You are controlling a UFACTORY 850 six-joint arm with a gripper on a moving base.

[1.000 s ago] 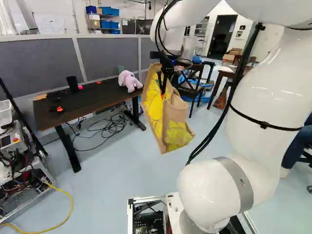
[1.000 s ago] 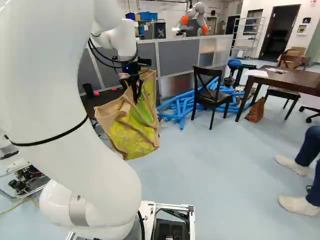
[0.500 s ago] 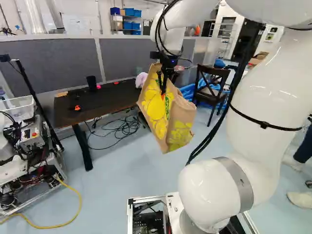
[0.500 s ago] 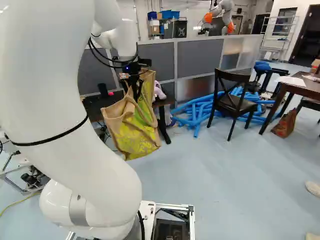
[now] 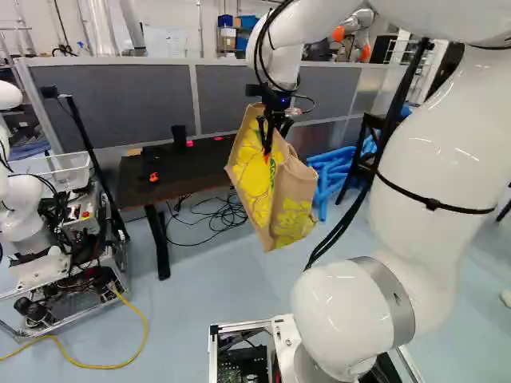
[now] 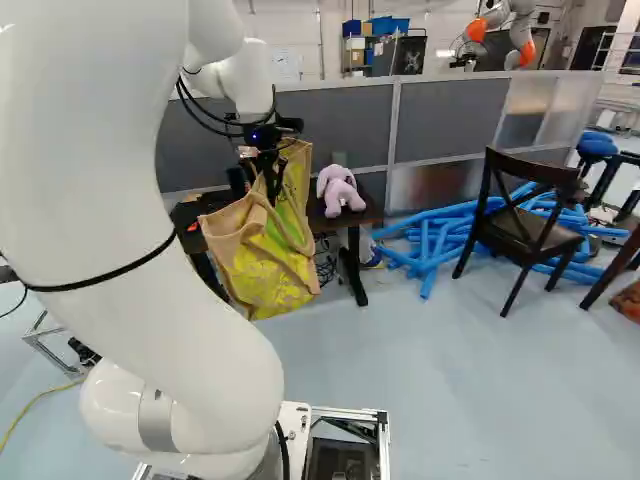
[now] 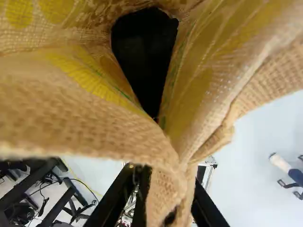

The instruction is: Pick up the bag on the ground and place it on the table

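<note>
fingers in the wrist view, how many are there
2 fingers: one on each side of the bunched cloth of the bag, which is gripped between them. Neither is fully hidden, though their orange pads do not show.

Probably a robotics lab: another robot (image 5: 22, 209), grey partitions (image 5: 144, 100).

From my right base view I see a glossy pale blue floor (image 6: 450, 380) across the lower right. A waist-high partition of grey panels in pale frames (image 6: 440, 120) spans the upper part, before a white wall (image 6: 297, 25). A dark wooden chair with a slatted back (image 6: 525, 225) stands at the right.
</note>
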